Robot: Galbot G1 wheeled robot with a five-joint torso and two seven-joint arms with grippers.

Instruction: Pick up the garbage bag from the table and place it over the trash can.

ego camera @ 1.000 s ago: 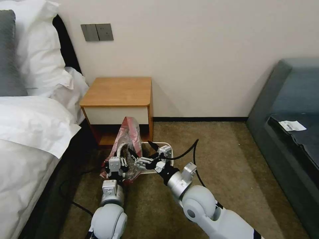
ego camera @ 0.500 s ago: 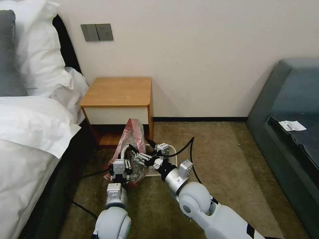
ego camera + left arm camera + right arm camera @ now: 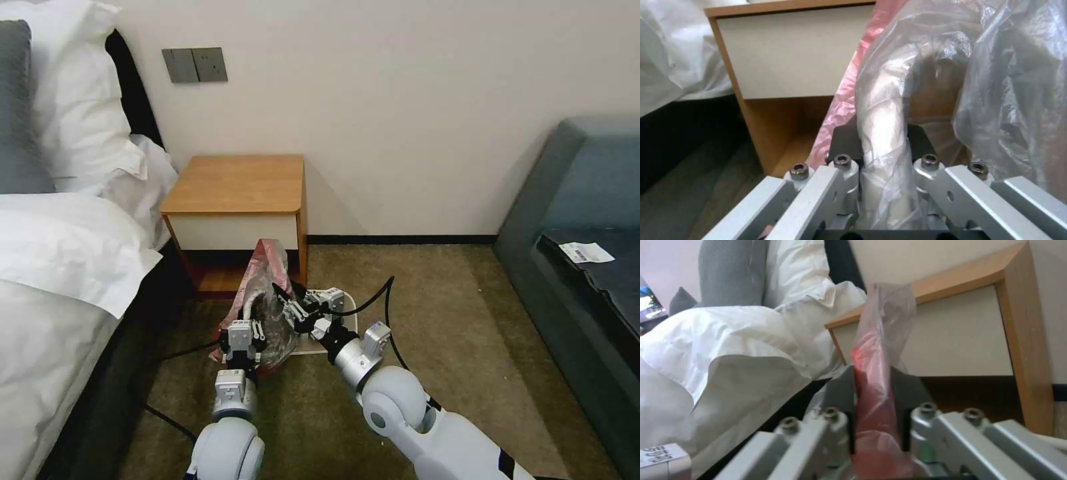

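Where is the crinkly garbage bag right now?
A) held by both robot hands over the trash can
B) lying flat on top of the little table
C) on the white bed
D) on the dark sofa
A: the left hand and right hand both pinch the garbage bag above the trash can.

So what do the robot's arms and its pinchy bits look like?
Both arms are smooth white with round joints and silver metal wrists. The right arm has a black band and a looping black cable. The left tool and right tool are silver bars with bolts and dark fingertips.
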